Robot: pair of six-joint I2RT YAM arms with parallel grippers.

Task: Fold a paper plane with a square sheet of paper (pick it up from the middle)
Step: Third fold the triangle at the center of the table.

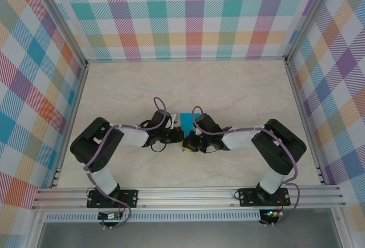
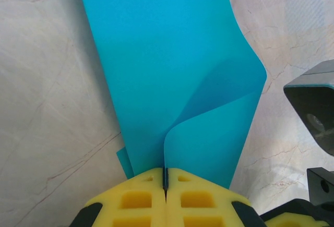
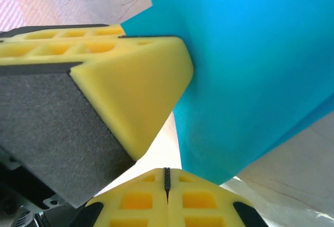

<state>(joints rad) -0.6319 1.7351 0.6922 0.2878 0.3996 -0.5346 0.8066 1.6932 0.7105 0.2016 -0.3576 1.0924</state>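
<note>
The pale marbled tabletop carries the left arm and the right arm, both bent inward so their wrists nearly meet at its middle, with the teal sheet of paper between them. The left fingers are closed tight on the sheet's near edge, where one layer curls up out of their seam. The right fingers are pressed together with nothing between them, and the sheet's corner is just beside their tips.
</note>
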